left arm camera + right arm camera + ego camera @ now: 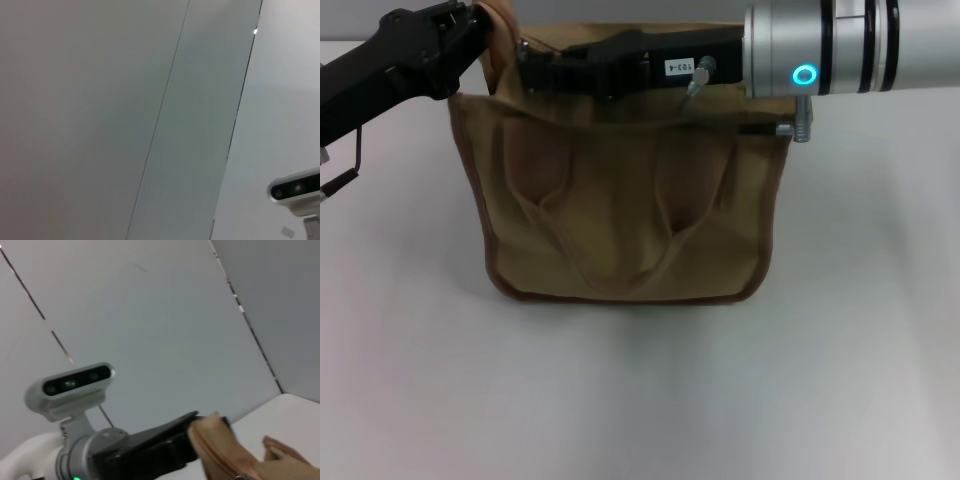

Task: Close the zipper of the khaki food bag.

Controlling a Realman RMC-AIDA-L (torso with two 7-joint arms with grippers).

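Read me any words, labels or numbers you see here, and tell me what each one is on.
"103-4", on a small white sticker on the right gripper, nearly level in the head view; the last digit is hard to read.
No print shows on the bag, the left gripper, or in either wrist view.

Your right arm (pixel 850 45) is a silver cylinder with a glowing cyan ring (pixel 805 75). Its black gripper housing (pixel 640 60) carries a white label; your left arm (pixel 390 70) is matte black.

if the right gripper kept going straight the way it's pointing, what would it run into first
Probably the left gripper, which clamps the khaki food bag's top corner. The right gripper points along the bag's top edge toward it, though depth is unclear.
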